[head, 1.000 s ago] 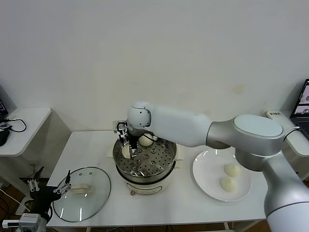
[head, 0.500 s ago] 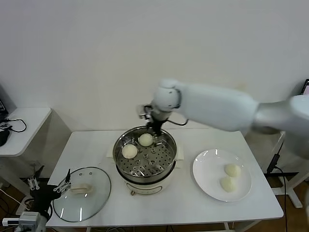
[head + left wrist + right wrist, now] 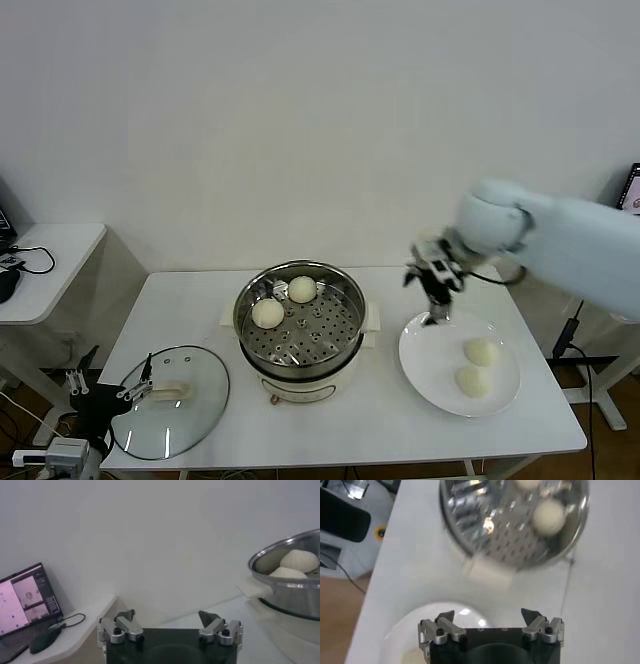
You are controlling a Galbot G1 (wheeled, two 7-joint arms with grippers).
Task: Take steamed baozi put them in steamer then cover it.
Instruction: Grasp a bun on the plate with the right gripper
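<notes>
We are holding our right gripper (image 3: 436,290), fingers wide and empty, above the plate's (image 3: 420,352) far rim. The two remaining steamed baozi (image 3: 481,351) are lying nearer us, probably just beyond reach. Our left gripper (image 3: 105,385), also wide, is waiting beside the cover (image 3: 170,402).

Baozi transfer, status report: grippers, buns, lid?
Right gripper open, empty, above plate rim. Left gripper open beside cover. Two baozi in steamer, two left on plate.

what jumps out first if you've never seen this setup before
The shiny steel steamer at mid-table, with two baozi in the basket near its far left side. To its right, the right gripper hangs open and empty above the white plate's far left rim, where two more baozi wait. The glass cover lies flat at the table's front left, with the left gripper open beside it.
</notes>
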